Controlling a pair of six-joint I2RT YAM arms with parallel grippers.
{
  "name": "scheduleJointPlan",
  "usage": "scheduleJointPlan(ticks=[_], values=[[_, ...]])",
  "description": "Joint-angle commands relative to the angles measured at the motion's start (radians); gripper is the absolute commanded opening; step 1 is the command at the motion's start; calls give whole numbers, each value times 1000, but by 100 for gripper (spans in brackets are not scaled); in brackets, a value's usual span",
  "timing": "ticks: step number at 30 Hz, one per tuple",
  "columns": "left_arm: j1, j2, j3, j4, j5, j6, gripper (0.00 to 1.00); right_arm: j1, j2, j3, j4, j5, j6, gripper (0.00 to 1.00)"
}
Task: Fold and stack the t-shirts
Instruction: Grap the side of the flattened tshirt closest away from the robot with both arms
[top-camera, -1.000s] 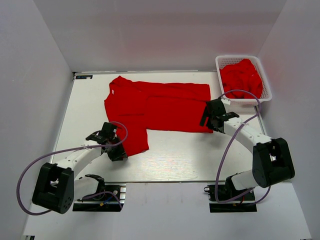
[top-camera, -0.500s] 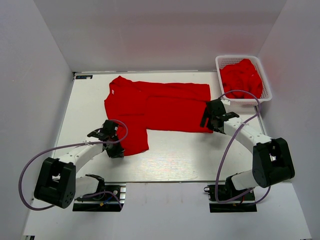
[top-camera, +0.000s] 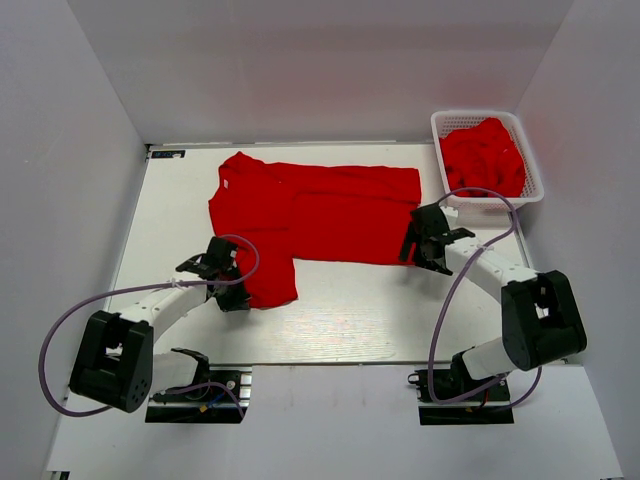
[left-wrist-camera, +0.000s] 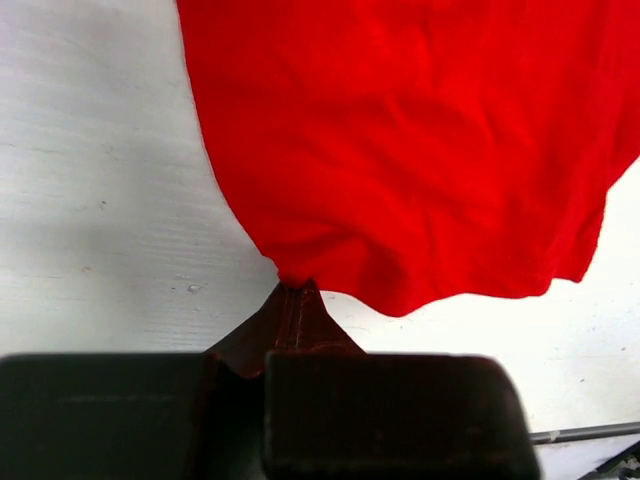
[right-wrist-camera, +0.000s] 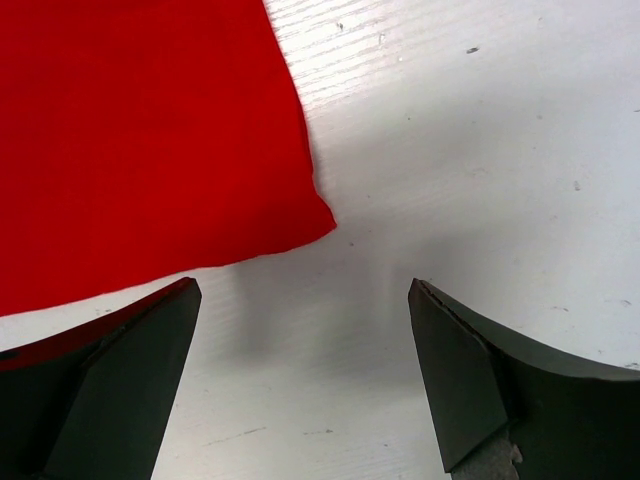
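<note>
1. Shows one shirt (top-camera: 320, 210) spread flat across the middle of the surface (top-camera: 350, 310), collar toward 9 o'clock, hem toward 3 o'clock, one sleeve (top-camera: 272, 280) reaching out toward 6 o'clock.
2. Shows a heap (top-camera: 482, 155) of more red shirts in the white basket (top-camera: 475, 116) at 1 o'clock, near the spread shirt's hem but apart from it.
3. Has the left end effector (left-wrist-camera: 294, 295) shut tight on the sleeve's edge, at about 7 o'clock of the shirt; puckers the cloth into a small peak right at the fingertips (left-wrist-camera: 285, 315).
4. Has the right end effector (right-wrist-camera: 302, 288) wide open and empty, close over the bare surface at about 4 o'clock of the shirt, with the hem corner (right-wrist-camera: 318, 222) just ahead of the gap; touches no cloth, as far as can be told.
5. Reads as the start of a fold, with one grip made and the other not yet taken.
6. Expect light, limp, thin cloth with no stiffness to carry a fold; expect sag between two grips and bunching when lifted from one point only.
7. Take hold at corners and edges, pinching through both layers close to the surface; avoid a mid-panel grab, likely to lift only the top layer and wrinkle the rest.
8. Judging by the gap, needs the right end effector eased onto the corner before closing, with no cloth between the jaws now.
</note>
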Motion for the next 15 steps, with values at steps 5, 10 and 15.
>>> scheduleJointPlan(ticks=[5,10,15], values=[[-2,-17,76,21,5,26,0,1,55,-9,110,-9,55,87],[-2,-17,105,21,14,35,0,-4,89,-13,159,9,62,83],[-2,-17,151,21,14,46,0,-4,117,-21,170,12,67,75]])
